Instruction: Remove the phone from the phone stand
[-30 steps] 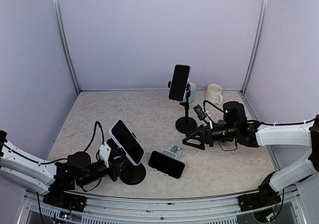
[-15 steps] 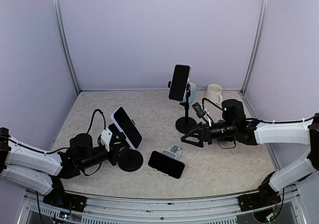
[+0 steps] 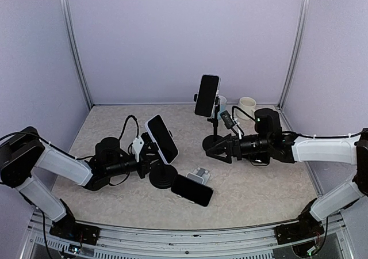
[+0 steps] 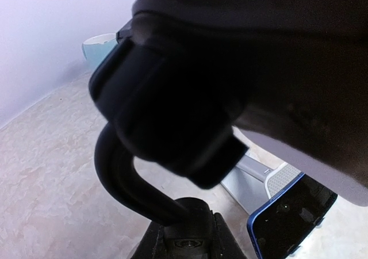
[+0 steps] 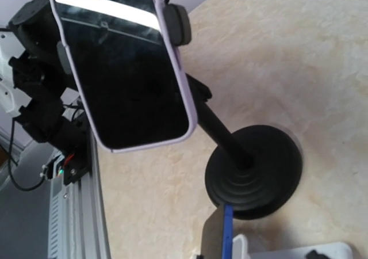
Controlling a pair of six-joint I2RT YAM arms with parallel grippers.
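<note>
A lavender-cased phone (image 3: 161,138) sits clamped in a black phone stand (image 3: 163,177) left of centre. It also shows in the right wrist view (image 5: 121,69), with the round base (image 5: 256,170) below it. My left gripper (image 3: 149,158) is shut on the stand's curved neck (image 4: 123,178), well above the base, behind the phone, with its fingers (image 4: 230,244) at the bottom of the left wrist view. My right gripper (image 3: 213,152) is held well above the table to the right of that stand, apart from it. It looks open and empty, and its fingers are out of its own wrist view.
A second phone (image 3: 207,95) sits on a tall black stand (image 3: 215,144) right behind my right gripper. A blue phone (image 3: 191,190) leans on a small white stand (image 3: 201,174) between the arms. A white mug (image 3: 248,105) and a teal cup (image 4: 99,43) stand at the back.
My left arm has swung away from the near edge and to the right, carrying the stand and lavender phone with it. My right gripper has moved a little left and away.
</note>
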